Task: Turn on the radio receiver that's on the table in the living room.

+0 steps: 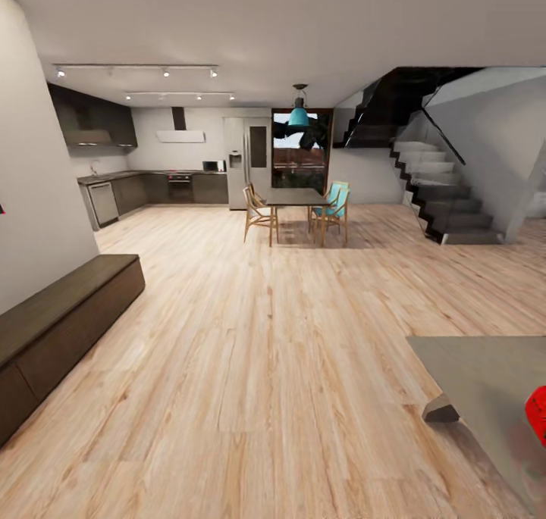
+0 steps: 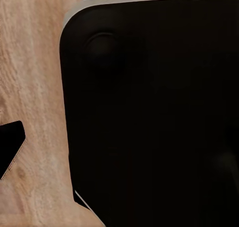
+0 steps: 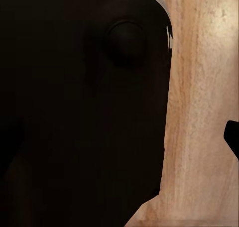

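The radio receiver (image 1: 537,415), a red shape cut off at the head view's right edge, sits on the grey table (image 1: 478,375) low at the right. Light wood floor (image 1: 250,352) runs past a long dark low unit (image 1: 53,322) at left to the dining table (image 1: 296,197), chairs and kitchen. Both wrist views show a dark body over floor; whether either hand is open or closed cannot be told.

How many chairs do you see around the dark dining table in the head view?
3 at least: a wooden chair at the dining table's left side, two with teal seats at its right. Others may be hidden behind.
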Controlling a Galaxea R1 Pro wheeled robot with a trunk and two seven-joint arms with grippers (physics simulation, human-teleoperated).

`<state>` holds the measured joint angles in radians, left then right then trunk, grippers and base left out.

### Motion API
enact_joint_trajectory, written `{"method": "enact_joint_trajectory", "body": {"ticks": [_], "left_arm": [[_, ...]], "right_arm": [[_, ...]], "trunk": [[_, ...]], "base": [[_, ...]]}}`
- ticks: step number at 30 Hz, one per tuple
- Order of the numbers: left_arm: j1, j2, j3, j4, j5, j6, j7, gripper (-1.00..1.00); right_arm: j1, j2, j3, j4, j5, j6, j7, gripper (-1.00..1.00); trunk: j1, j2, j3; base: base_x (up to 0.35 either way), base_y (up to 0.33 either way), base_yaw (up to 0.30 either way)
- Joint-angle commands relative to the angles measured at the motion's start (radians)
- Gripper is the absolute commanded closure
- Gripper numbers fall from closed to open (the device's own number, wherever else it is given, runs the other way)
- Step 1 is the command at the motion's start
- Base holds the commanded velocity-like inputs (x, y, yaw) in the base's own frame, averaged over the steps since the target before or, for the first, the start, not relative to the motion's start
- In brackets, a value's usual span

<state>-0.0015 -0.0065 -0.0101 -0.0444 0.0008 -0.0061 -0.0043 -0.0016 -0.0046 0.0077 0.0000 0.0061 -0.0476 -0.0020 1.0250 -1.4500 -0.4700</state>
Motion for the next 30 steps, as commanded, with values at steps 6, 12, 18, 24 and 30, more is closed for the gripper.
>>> {"method": "enact_joint_trajectory", "body": {"ticks": [6,12,18,24,30], "left_arm": [[0.0,0.0,0.005,0.0,0.006,0.0,0.002,-1.0],[0.0,-0.001,0.005,-0.001,0.007,0.0,0.006,-1.0],[0.0,-0.002,0.007,-0.002,0.008,-0.001,0.007,-1.0],[0.0,-0.001,0.013,-0.002,0.008,-0.002,0.008,-1.0],[0.0,-0.001,0.016,-0.002,0.01,-0.002,0.009,-1.0]], "right_arm": [[0.0,0.0,0.0,0.0,0.0,0.0,0.0,-1.0],[0.0,0.0,0.0,-0.001,0.0,0.0,0.0,-1.0],[0.0,0.0,0.0,0.0,-0.001,0.0,-0.001,-1.0],[0.0,-0.001,0.0,0.0,-0.001,0.0,0.0,-1.0],[0.0,-0.001,0.0,0.0,-0.001,0.0,0.0,-1.0]], "trunk": [[0.0,0.0,0.0],[0.0,0.0,0.0],[0.0,0.0,0.0],[0.0,0.0,0.0],[0.0,0.0,0.0]], "base": [[0.0,0.0,-0.242],[0.0,0.0,-0.241],[0.0,0.0,-0.24],[0.0,0.0,-0.24],[0.0,0.0,-0.241]]}}
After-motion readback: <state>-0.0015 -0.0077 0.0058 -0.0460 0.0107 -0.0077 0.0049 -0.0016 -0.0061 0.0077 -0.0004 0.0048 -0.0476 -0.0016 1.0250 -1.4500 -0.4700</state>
